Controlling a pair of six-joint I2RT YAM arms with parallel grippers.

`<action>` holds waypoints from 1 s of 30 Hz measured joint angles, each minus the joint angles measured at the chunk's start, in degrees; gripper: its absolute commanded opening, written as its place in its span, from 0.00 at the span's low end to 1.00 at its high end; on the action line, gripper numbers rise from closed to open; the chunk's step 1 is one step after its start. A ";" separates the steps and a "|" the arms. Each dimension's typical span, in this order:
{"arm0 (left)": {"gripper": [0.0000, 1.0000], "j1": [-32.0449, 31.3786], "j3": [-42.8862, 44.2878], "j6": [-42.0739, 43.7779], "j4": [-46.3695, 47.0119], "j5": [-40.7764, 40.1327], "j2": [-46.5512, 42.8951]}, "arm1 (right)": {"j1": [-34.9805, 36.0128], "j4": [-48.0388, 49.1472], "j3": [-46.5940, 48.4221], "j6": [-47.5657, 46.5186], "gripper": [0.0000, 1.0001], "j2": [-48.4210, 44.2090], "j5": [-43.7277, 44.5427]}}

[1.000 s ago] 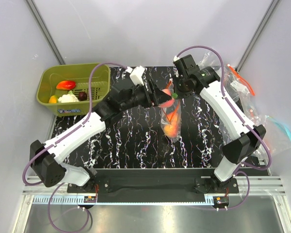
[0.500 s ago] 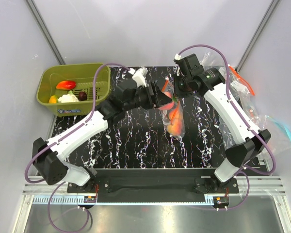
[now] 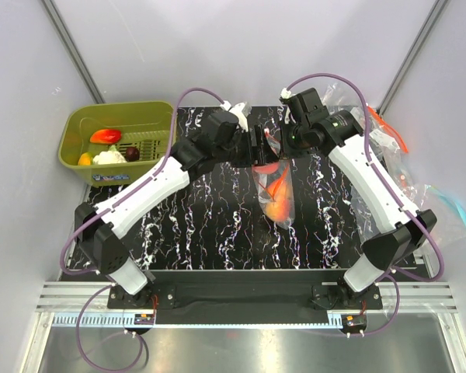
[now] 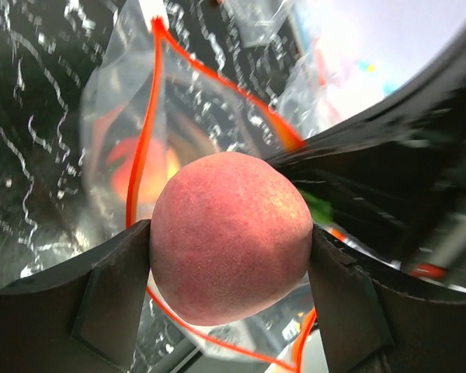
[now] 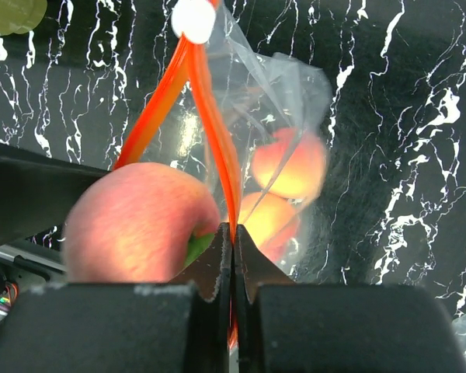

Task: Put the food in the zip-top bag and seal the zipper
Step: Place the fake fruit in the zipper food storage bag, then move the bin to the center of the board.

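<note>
Right gripper, shut on the zipper at lower centre, holds the bag open so left gripper, clamping a peach, can drop it in

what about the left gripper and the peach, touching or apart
Touching. In the left wrist view the fingers of the left gripper press against both sides of the peach, no gap.

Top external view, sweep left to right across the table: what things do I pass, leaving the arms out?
Olive-green plastic basket → clear crinkly zip-top bag holding orange peach-like fruits → spare clear bag with light-blue strip.
</note>
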 measured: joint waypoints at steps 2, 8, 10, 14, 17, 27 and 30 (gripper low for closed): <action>0.48 -0.11 -0.04 0.02 -0.87 0.07 0.61 | 0.00 0.02 0.00 0.00 0.00 0.00 0.00; 0.96 -0.76 0.35 0.52 -5.27 0.26 3.50 | 0.04 0.09 0.00 0.02 0.00 0.00 0.04; 0.99 -0.87 0.42 0.85 -6.34 0.28 3.87 | 0.04 0.11 -0.04 0.04 0.00 0.00 0.20; 0.99 -0.85 1.68 1.33 -7.32 0.35 3.87 | 0.04 0.70 -0.96 0.26 0.00 -0.02 0.66; 0.99 -0.57 3.91 1.40 -7.72 0.83 3.87 | 0.04 1.53 -2.93 0.59 0.00 -0.42 0.83; 0.98 19.41 6.03 6.36 -12.17 4.07 0.17 | -0.09 1.95 -7.30 1.99 0.00 -1.90 1.14; 0.98 29.46 6.05 8.22 -13.33 3.06 0.09 | -0.17 2.78 -7.74 2.03 0.00 -2.45 1.11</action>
